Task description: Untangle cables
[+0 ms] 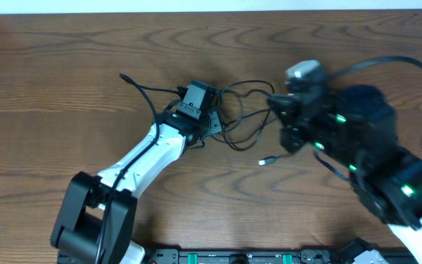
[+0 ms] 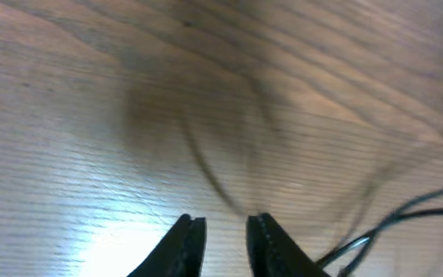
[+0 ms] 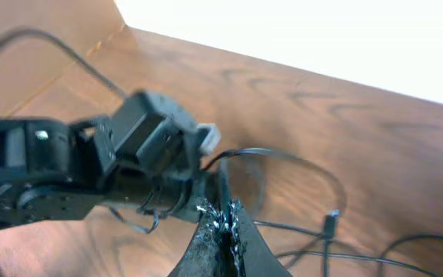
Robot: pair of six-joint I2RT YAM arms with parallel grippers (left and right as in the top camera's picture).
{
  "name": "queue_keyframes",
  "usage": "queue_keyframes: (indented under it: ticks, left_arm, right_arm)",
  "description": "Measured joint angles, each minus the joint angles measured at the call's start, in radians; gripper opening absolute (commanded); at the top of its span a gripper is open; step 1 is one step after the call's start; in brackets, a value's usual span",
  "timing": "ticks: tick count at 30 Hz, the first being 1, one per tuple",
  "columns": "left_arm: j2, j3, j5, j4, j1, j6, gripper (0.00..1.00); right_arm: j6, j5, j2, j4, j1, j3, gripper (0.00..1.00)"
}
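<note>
At mid-surface (image 1: 64,59), the black cables (image 1: 240,117) lie tangled between right fingers (image 3: 210,231) pressed together and left fingers (image 2: 191,242) nearly together, grip uncertain; pulling now could tighten knots or slip a strand.

Your table (image 1: 50,88) is a dark brown wood-grain top, with wavy grain running all over it. Behind the far edge you've got a plain white wall (image 3: 321,31), really bright, almost blown out. At the far left corner a lighter tan panel (image 3: 44,23) meets the tabletop. In the left wrist view a pale glare patch (image 2: 114,246) sits on the wood.
</note>
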Motion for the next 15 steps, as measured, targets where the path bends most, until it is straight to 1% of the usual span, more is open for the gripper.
queue_keyframes:
  ticks: [4,9,10,11,12,15]
  left_arm:
    - [0.007,0.000,-0.059,-0.004,-0.002,-0.001,0.23]
    - [0.007,0.000,-0.114,-0.011,0.011,-0.001,0.23]
    - [0.007,0.000,-0.119,-0.012,0.016,-0.001,0.20]
    - [0.007,0.000,-0.120,-0.013,0.021,0.000,0.12]
    - [0.007,0.000,-0.119,-0.013,0.026,-0.001,0.08]
    - [0.003,0.000,-0.084,-0.012,0.037,0.004,0.08]
  right_arm:
    - [0.000,0.088,-0.070,-0.034,-0.061,0.000,0.01]
    - [0.000,0.304,-0.119,-0.113,-0.137,0.000,0.01]
    - [0.002,0.358,-0.118,-0.137,-0.153,0.000,0.01]
    - [0.006,0.400,-0.114,-0.158,-0.166,0.000,0.01]
    - [0.016,0.438,-0.106,-0.174,-0.179,0.000,0.02]
    - [0.070,0.507,-0.057,-0.214,-0.216,-0.002,0.03]
